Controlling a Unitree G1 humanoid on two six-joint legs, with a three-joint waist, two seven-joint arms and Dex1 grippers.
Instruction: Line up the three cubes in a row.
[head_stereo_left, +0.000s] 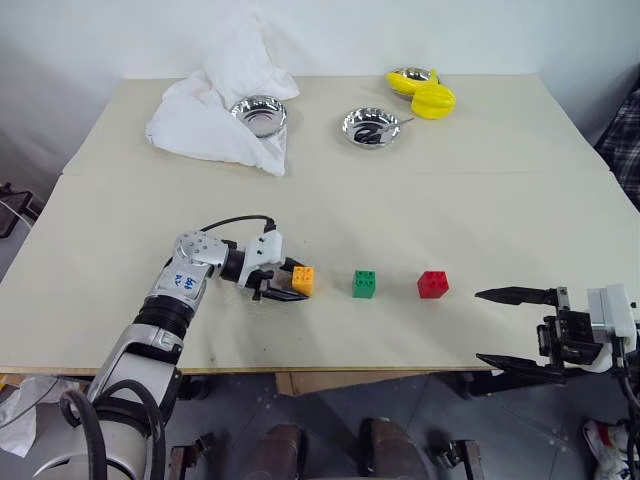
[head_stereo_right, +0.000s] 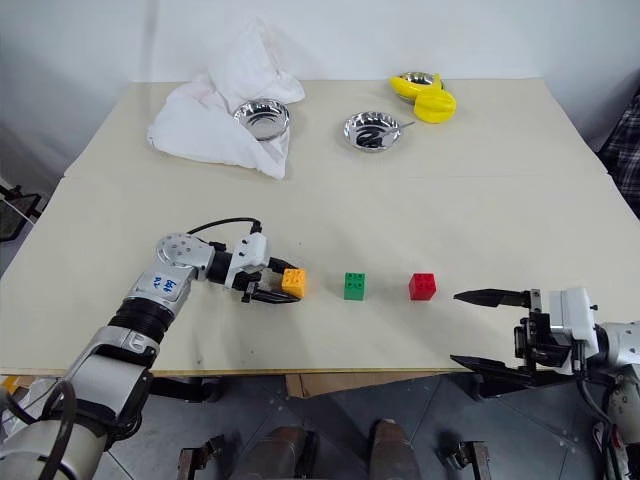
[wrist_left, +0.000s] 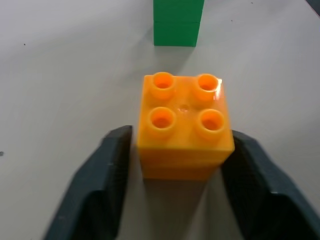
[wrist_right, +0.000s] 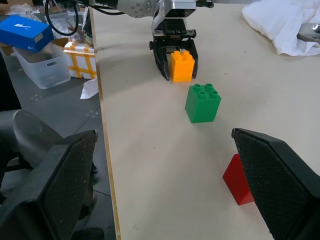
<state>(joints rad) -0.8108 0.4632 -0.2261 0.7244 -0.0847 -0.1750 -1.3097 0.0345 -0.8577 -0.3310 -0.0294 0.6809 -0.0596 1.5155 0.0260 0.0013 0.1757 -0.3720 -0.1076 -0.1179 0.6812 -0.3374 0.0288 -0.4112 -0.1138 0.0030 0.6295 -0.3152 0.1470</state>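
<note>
Three cubes stand in a row on the beige table (head_stereo_left: 480, 210), near its front edge: orange cube (head_stereo_left: 303, 280) on the left, green cube (head_stereo_left: 364, 284) in the middle, red cube (head_stereo_left: 433, 285) on the right. My left gripper (head_stereo_left: 298, 281) lies level with the tabletop, one black finger on each side of the orange cube (wrist_left: 182, 125). A thin gap shows along one finger (wrist_left: 107, 175), and the cube rests on the table. My right gripper (head_stereo_left: 480, 326) hangs wide open at the front right edge, to the right of the red cube (wrist_right: 237, 182), holding nothing.
A crumpled white cloth (head_stereo_left: 215, 120) lies at the back left with a steel bowl (head_stereo_left: 259, 114) on it. A second steel bowl (head_stereo_left: 370, 127) and a yellow object (head_stereo_left: 432, 98) sit at the back centre. A blue box (wrist_right: 25, 32) and a plastic bin (wrist_right: 42, 67) stand beyond the table's edge.
</note>
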